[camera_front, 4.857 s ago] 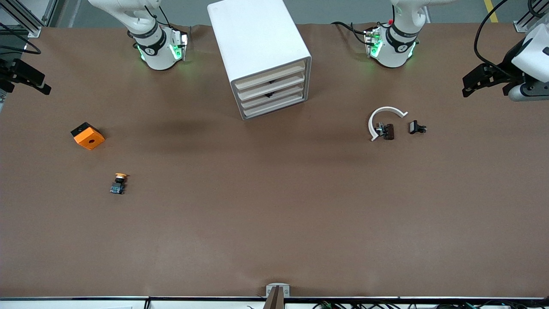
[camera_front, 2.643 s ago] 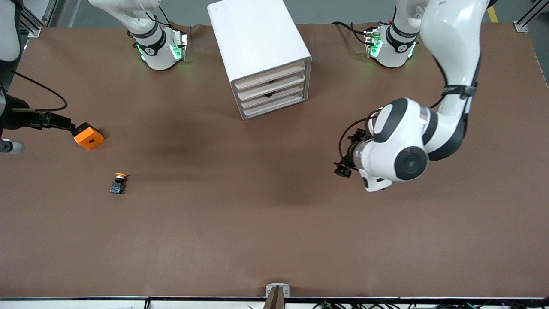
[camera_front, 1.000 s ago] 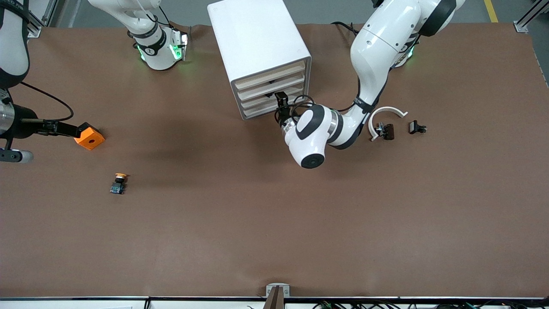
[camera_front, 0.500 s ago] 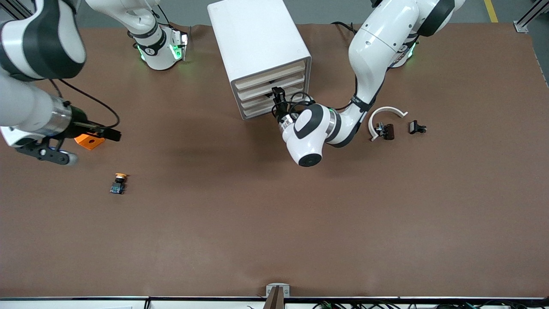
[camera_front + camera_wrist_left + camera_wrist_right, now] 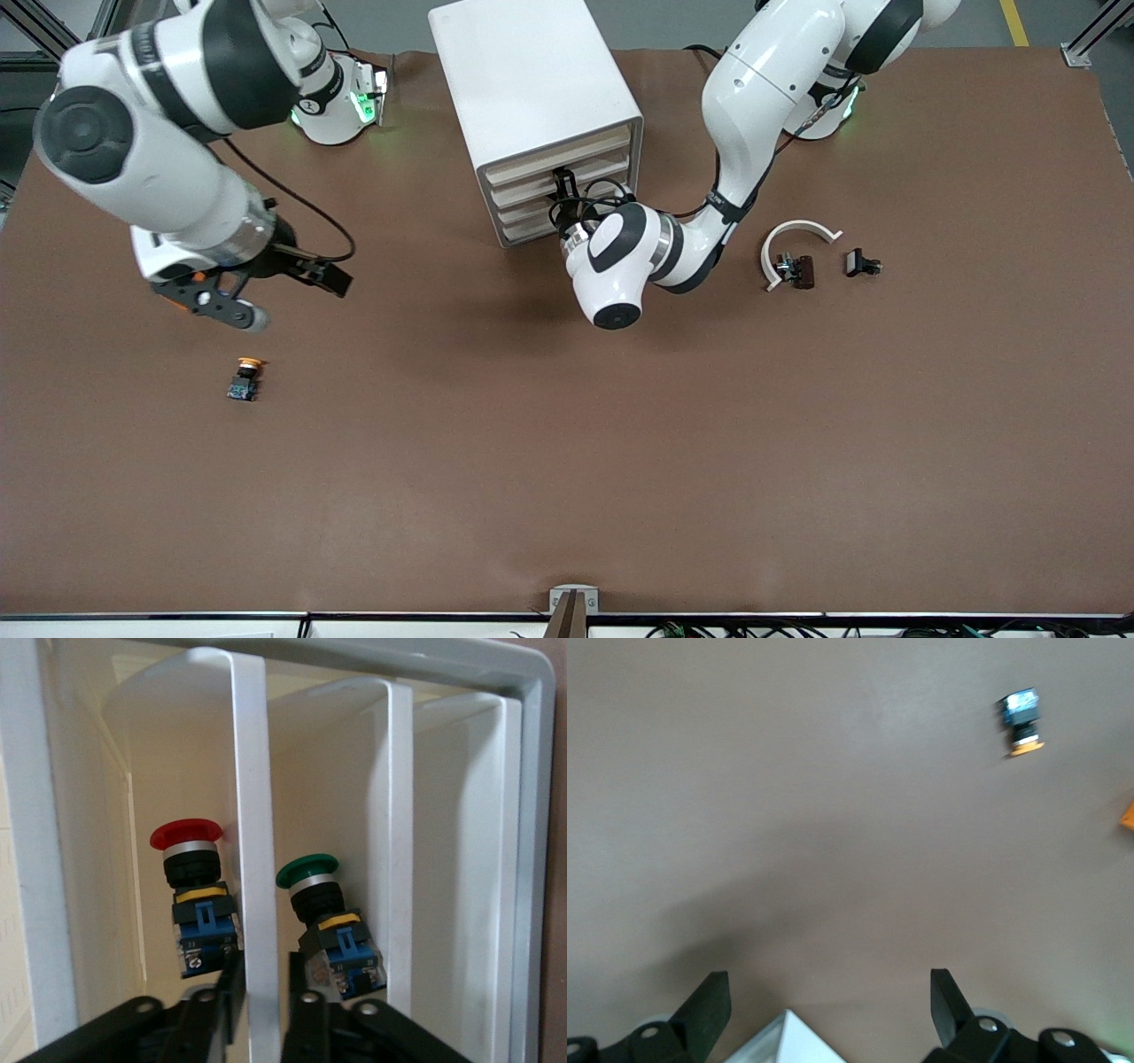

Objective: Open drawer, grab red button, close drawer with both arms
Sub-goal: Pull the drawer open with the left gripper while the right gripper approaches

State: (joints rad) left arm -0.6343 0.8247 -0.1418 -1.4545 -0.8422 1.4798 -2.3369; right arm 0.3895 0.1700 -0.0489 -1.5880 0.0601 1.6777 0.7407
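Note:
The white cabinet (image 5: 532,80) stands near the robots' bases, its four cream drawer fronts closed. My left gripper (image 5: 560,183) is at those fronts. In the left wrist view it (image 5: 264,1001) is shut on the upright lip of one drawer (image 5: 252,815). Inside, the red-capped button (image 5: 193,895) lies on one side of that lip and a green-capped button (image 5: 326,926) on the other. My right gripper (image 5: 301,304) hangs open and empty over the table toward the right arm's end; the right wrist view shows it (image 5: 830,1001) wide apart.
An orange-capped button (image 5: 245,379) (image 5: 1021,722) lies on the table nearer the front camera than the right gripper. The orange cube (image 5: 1128,818) is mostly covered by the right hand. A white curved piece (image 5: 797,235) and small black parts (image 5: 861,263) lie toward the left arm's end.
The left gripper has reached the drawer front and closed on its lip. The right arm has swung from the table's end toward the cabinet, covering the orange cube.

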